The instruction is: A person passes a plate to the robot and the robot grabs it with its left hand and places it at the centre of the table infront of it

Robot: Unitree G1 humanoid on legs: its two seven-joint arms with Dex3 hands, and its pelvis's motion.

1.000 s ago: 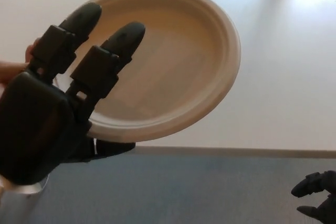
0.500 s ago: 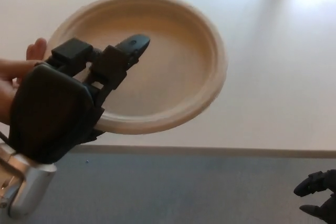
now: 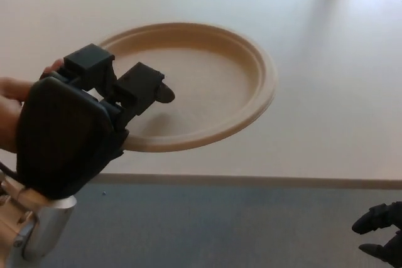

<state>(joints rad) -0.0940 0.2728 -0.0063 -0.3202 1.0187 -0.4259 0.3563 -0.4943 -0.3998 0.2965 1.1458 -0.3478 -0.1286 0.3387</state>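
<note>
Head view: L hand [image 3: 81,133] came in from lower left, black, w/ silver forearm cuff below it. Its two thick fingers [image 3: 141,86] were curled down over the near-left rim of a tan paper plate [image 3: 213,86], the visible tip still above the plate's inner surface, so the hand wasn't yet clamped on the plate. Thumb hidden under the rim, couldn't see it. Plate was held above the pale table [image 3: 326,61], near-level, far edge tipped up a bit, its right side jutting out past the hand. Most of the plate sat over the tabletop; near rim was close to the table's front edge.

A person's hand [image 3: 16,101] showed at far left, fingertips just beside the plate's left rim behind the robot's fingers; whether it touched the plate, couldn't tell.

R hand [image 3: 383,233] was only partly in frame, bottom right corner, over the grey floor [image 3: 220,227], well apart from the plate. It held nothing, dark fingers apart, loosely bent.
</note>
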